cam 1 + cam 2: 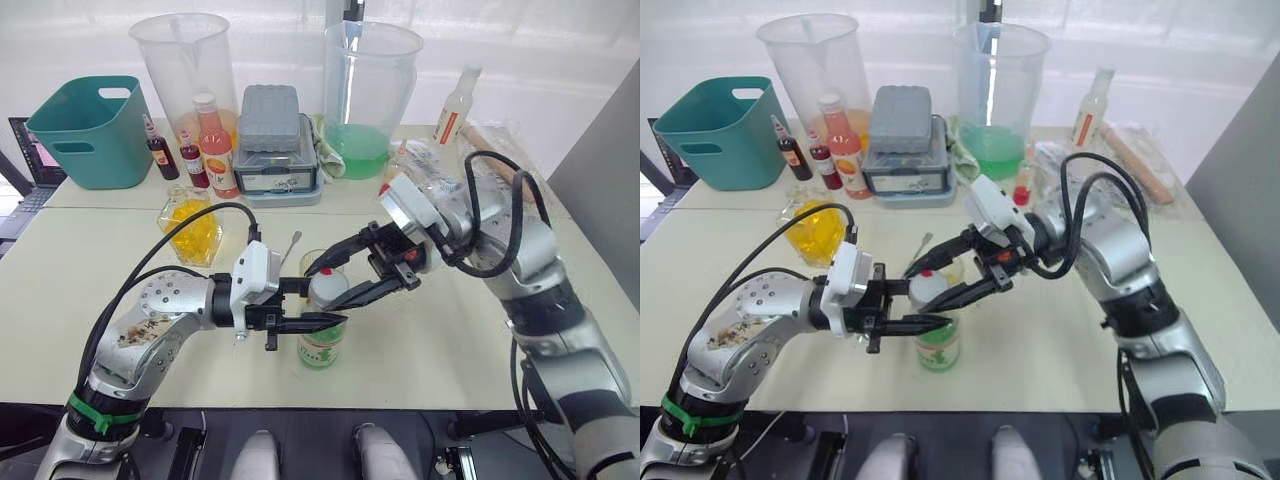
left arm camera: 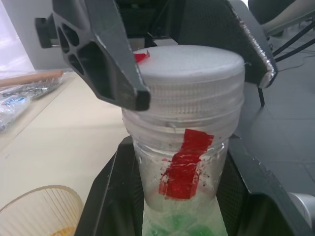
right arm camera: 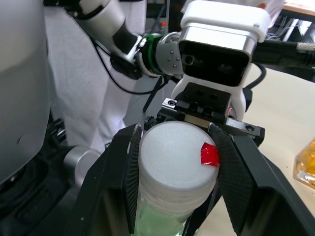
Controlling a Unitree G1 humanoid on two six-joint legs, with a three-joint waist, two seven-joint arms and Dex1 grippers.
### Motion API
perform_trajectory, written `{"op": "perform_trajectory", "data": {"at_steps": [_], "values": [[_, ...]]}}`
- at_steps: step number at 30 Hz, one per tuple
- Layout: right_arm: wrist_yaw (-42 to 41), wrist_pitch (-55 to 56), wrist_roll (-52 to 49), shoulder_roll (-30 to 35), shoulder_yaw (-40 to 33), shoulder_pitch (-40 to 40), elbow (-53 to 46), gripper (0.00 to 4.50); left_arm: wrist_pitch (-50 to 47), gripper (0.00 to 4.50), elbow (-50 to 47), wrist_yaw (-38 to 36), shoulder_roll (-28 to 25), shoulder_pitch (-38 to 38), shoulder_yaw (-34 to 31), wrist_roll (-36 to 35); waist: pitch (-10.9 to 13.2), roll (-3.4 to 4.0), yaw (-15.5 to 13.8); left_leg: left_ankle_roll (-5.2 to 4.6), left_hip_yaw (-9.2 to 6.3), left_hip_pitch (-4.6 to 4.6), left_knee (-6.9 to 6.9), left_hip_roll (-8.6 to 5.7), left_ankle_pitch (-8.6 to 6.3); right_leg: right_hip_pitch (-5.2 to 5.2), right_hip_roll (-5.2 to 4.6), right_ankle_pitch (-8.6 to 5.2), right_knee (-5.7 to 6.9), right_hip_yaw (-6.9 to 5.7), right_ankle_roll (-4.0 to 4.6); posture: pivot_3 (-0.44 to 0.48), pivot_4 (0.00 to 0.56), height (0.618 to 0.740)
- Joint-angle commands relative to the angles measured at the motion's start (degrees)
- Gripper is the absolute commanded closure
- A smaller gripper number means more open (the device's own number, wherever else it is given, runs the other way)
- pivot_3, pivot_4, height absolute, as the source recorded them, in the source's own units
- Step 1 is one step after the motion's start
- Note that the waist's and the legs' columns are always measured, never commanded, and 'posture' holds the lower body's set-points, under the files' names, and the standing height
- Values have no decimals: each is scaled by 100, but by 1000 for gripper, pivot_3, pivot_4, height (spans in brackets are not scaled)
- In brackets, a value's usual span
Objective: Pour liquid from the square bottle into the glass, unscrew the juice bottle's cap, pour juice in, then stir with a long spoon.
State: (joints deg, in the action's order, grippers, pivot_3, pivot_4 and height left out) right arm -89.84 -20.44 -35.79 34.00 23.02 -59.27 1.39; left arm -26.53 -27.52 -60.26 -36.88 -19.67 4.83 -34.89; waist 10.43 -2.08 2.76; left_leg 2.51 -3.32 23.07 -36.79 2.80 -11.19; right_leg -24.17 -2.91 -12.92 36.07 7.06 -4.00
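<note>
Right wrist view: right hand (image 3: 174, 169) clamps the cap (image 3: 175, 157); left hand (image 1: 318, 322) clamps the juice bottle (image 1: 322, 340).

Lab bench: pitchers (image 1: 372, 90), cabled robot rig.

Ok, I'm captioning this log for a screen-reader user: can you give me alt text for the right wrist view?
The right gripper's two black fingers close on either side of the juice bottle's white cap, which carries a small red mark. Just beyond it, the left gripper faces the camera, holding the juice bottle lower down.
</note>
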Motion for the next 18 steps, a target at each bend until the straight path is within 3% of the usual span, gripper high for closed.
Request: {"op": "perform_trajectory", "data": {"at_steps": [1,3,8,11,18], "values": [[-266,278,-280,97,362,-329,-22,2812,-95,3029,-11,267,-79,97,50,252,0,0,-3,0,0,0,0,0,0,0,0,0,0,-1,0,0,150,739],[-266,126,-400,283,391,-370,-57,1793,-76,3029,-36,286,-67,127,59,253,0,1,-3,0,0,1,0,0,0,-2,0,0,0,0,0,0,150,739],[-34,-237,-478,299,-111,-177,-273,145,-53,3029,-84,241,-100,151,101,208,0,1,-10,0,0,5,0,0,0,-6,0,0,1,0,1,0,150,739],[639,-941,-818,514,-681,171,-931,31,-37,3029,32,152,-108,63,130,207,0,0,-42,0,-1,8,0,-1,0,-6,0,0,0,0,0,0,150,739],[3148,-2747,-2080,896,-2201,1655,-2843,31,152,3029,460,-126,-20,-181,310,267,-1,-2,-45,0,-5,10,1,-3,0,-4,0,-2,-1,-1,3,0,150,739]]}}
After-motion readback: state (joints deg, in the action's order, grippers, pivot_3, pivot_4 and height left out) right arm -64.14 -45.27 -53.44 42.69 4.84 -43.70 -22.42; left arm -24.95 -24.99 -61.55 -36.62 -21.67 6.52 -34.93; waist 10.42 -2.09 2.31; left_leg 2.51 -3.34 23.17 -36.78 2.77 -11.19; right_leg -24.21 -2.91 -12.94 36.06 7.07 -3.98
